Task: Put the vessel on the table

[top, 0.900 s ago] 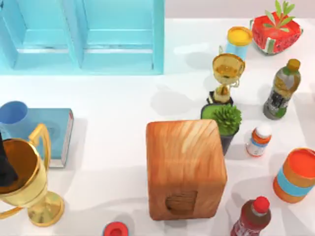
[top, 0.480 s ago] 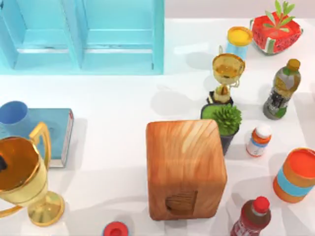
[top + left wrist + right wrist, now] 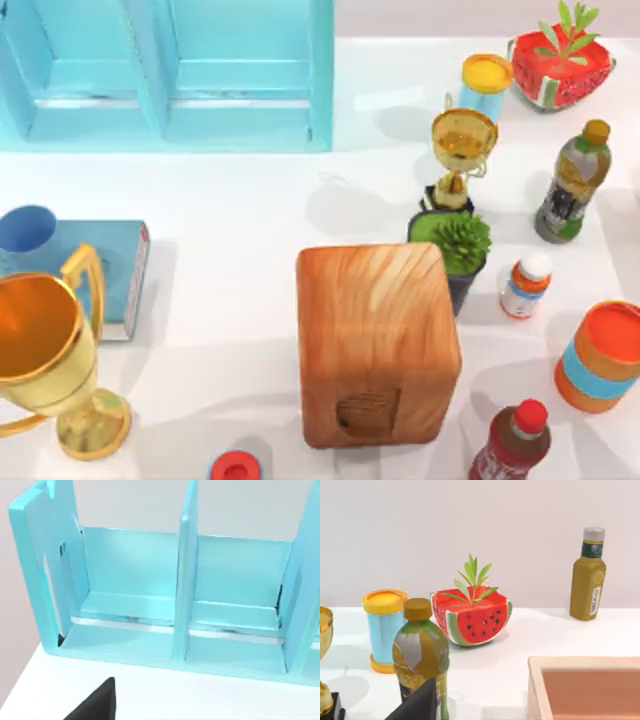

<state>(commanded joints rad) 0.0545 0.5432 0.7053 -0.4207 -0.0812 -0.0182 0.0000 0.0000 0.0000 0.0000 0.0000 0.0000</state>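
From above, the vessel point(image 3: 27, 229) stood upright at the table's point(image 3: 240, 230) left edge, touching the blue book point(image 3: 105, 272) and just behind the large gold trophy point(image 3: 45, 360); whether it rested on the tabletop or the book I could not tell. The left wrist view faced the turquoise cabinet point(image 3: 180, 595), with a dark finger point(image 3: 97, 702) at the frame's edge, its opening impossible to judge. The right wrist view looked past the green-tea bottle point(image 3: 420, 655) toward the watermelon planter point(image 3: 472, 617), its gripper's spread likewise untellable. A good finish would leave the cup clear of the trophy.

A turquoise cabinet point(image 3: 170, 75) with open compartments was seen at the far left of the white table point(image 3: 240, 215); a plain pale wall point(image 3: 470, 525) was shown behind; soft shadows were cast across the surface.
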